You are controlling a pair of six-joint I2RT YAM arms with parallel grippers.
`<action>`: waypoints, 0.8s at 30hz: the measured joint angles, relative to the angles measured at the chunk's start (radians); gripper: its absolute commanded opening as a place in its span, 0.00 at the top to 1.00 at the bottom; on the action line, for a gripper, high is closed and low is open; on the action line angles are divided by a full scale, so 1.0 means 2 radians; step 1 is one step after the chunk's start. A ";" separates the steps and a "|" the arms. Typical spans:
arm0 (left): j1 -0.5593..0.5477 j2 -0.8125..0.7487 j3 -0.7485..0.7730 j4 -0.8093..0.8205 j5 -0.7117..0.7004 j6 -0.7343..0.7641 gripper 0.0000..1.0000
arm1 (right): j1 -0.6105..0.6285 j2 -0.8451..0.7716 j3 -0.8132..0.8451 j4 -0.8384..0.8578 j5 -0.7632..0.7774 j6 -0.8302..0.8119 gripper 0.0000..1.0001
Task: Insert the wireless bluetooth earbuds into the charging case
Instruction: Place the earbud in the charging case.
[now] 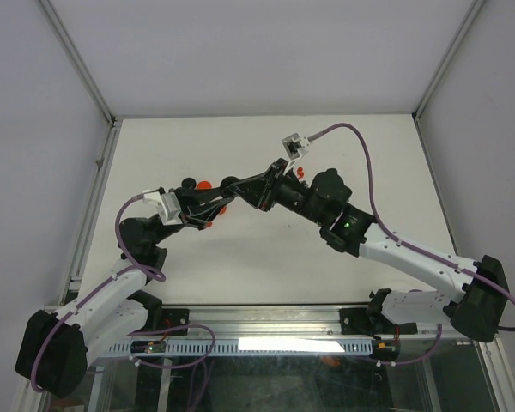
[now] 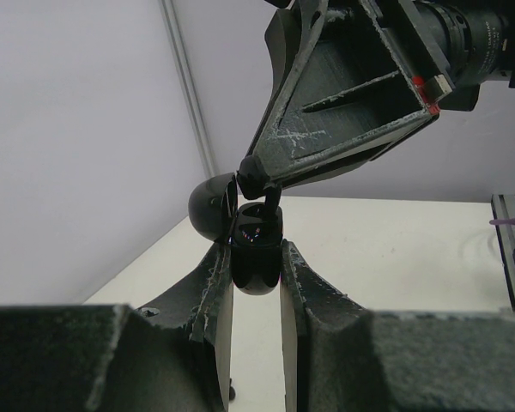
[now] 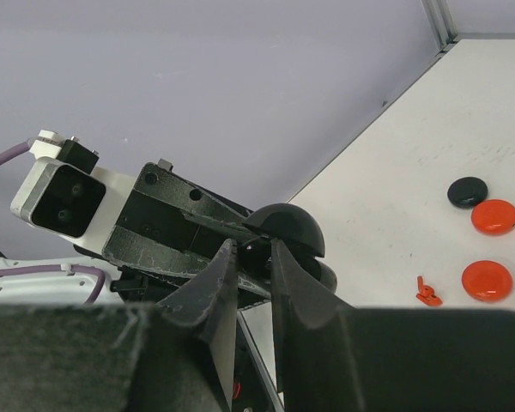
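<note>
Left wrist view: a black charging case (image 2: 256,270) is held above the counter (image 2: 395,249) where two robot arms meet.
The glossy round case sits upright, clamped between the left fingers (image 2: 213,292), with its domed lid (image 2: 210,210) swung open to the left. The right fingers (image 2: 326,112) reach down from above, pressed together on a thin black earbud (image 2: 271,197) whose lower end dips into the open case. In the right wrist view, a small red earbud (image 3: 427,292) lies on the counter near two red discs (image 3: 487,280) and a black disc (image 3: 468,190).
</note>
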 measured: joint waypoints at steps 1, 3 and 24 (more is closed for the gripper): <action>0.000 0.000 0.000 0.000 0.000 -0.001 1.00 | 0.001 0.000 0.000 0.000 0.001 0.000 0.85; 0.000 0.001 0.000 0.000 0.000 -0.001 1.00 | 0.003 0.001 -0.001 0.000 0.008 0.002 0.85; 0.000 0.004 -0.011 0.000 -0.015 -0.011 1.00 | 0.019 0.002 -0.007 -0.016 0.061 0.008 0.84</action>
